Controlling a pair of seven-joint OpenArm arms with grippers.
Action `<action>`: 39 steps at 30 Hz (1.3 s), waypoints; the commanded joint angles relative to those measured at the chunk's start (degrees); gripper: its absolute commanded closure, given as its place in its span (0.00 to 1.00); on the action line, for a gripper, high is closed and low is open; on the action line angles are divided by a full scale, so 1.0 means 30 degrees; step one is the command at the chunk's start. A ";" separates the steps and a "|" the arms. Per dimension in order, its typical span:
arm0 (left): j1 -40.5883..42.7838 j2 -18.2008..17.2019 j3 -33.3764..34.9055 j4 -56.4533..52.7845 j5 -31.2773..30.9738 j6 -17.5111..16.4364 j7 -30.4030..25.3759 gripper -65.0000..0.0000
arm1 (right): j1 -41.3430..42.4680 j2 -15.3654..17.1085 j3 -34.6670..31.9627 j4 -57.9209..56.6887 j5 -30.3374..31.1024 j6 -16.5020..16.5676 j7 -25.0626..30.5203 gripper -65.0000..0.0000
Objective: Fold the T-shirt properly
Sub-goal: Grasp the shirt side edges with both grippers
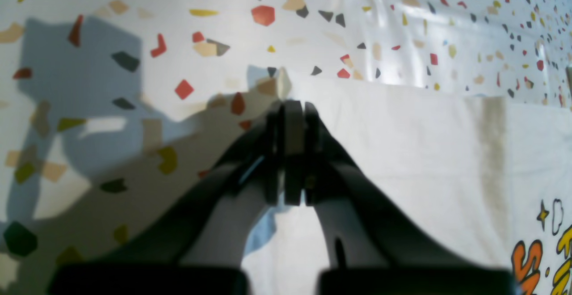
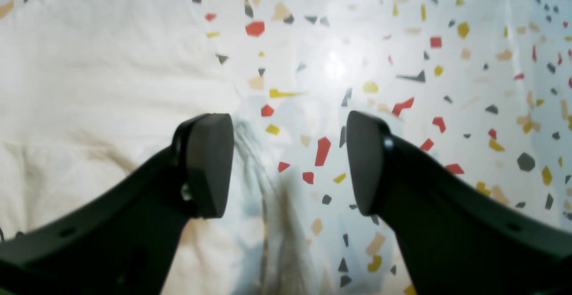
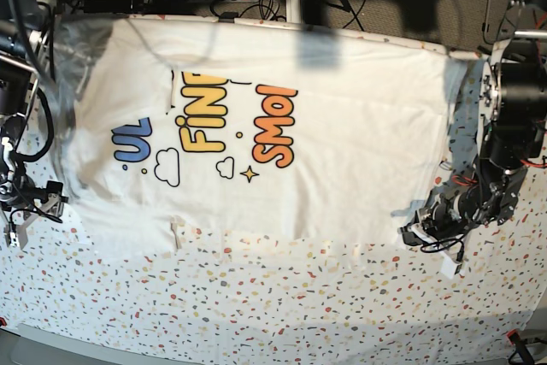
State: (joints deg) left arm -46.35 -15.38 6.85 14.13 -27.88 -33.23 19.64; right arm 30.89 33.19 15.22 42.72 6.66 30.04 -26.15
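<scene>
Counter: covered in white sheeting with multicoloured terrazzo speckles; bare strip visible along the near edge and at both ends in the base view. T-shirt: lies spread flat across the far half of the counter, print side up, lettering turned sideways in the base view — blue letters toward that view's left, yellow in the middle, orange next; small outlined cloud shapes and a star just beside the text. The plain white part of the cloth runs toward that view's right. Its near edge is slightly uneven with small wrinkles. Left arm: stands at the base view's right end, bent down toward the near right corner of the shirt. Left hand: fingers pressed fully together, tips sitting at the edge of the T-shirt; the left wrist view shows the tips at a cloth corner, but whether any cloth is pinched between them cannot be told. Its shadow falls on the speckled cover to one side. Right hand: jaws spread wide, nothing between them, low over the counter with one finger above the edge of the T-shirt and the other above bare speckled cover; blurred folds of cloth below the gap.
</scene>
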 commanded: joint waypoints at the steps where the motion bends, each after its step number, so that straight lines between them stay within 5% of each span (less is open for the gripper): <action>1: -0.0699 -0.0168 -0.0044 0.0248 -0.0219 -0.0226 -0.0437 1.00 | 0.0597 0.0539 0.0051 0.0291 0.0255 -0.0051 0.0255 0.39; 11: -0.0692 -0.0175 -0.0036 0.0248 -0.0211 -0.0226 -0.0306 1.00 | 0.0597 0.0430 0.0044 -0.2674 -0.1435 0.0000 0.0138 0.39; 22: -0.0692 -0.0175 -0.0044 0.0248 -0.0219 -0.0226 -0.0291 1.00 | 0.0882 0.0415 0.0051 -0.3789 0.2244 0.2667 0.0408 0.39; 36: -0.0692 -0.0168 -0.0036 0.0248 -0.0211 -0.0226 -0.0291 1.00 | 0.1035 0.0437 0.0051 -0.3781 0.2361 0.2441 0.0947 0.39; 39: -0.0692 -0.0175 -0.0036 0.0248 -0.0219 -0.0226 -0.0291 1.00 | 0.1144 0.0466 0.0051 -0.3781 0.2368 0.2346 0.0940 0.50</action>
State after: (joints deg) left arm -46.35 -15.38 6.85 14.13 -27.86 -33.23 19.66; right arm 32.47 33.17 15.29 30.68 12.82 37.06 -24.49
